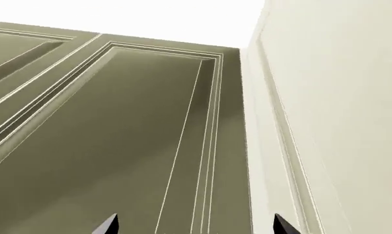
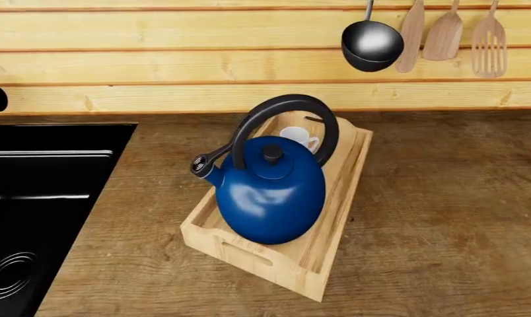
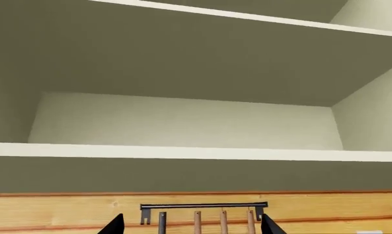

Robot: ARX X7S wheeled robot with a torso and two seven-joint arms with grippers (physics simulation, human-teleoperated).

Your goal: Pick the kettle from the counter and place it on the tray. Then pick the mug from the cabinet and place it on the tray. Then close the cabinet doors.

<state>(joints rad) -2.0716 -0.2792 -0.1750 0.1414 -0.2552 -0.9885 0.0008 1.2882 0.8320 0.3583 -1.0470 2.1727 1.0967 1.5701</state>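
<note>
In the head view the blue kettle (image 2: 273, 191) with its black arched handle stands in the pale-wood tray (image 2: 338, 218) on the brown counter (image 2: 442, 218). The white mug (image 2: 300, 139) stands in the tray's far end, behind the kettle. Neither gripper shows in the head view. My left gripper (image 1: 196, 229) is open and empty, close to the inner face of an olive panelled cabinet door (image 1: 118, 146). My right gripper (image 3: 190, 228) is open and empty, facing the open cabinet's bare shelves (image 3: 196, 152).
A black sink (image 2: 36, 198) is set into the counter at the left. A black ladle (image 2: 371, 43) and wooden utensils (image 2: 446, 33) hang on the yellow plank wall; their rail (image 3: 204, 207) shows below the cabinet. A pale door edge (image 1: 326, 117) stands beside the left gripper.
</note>
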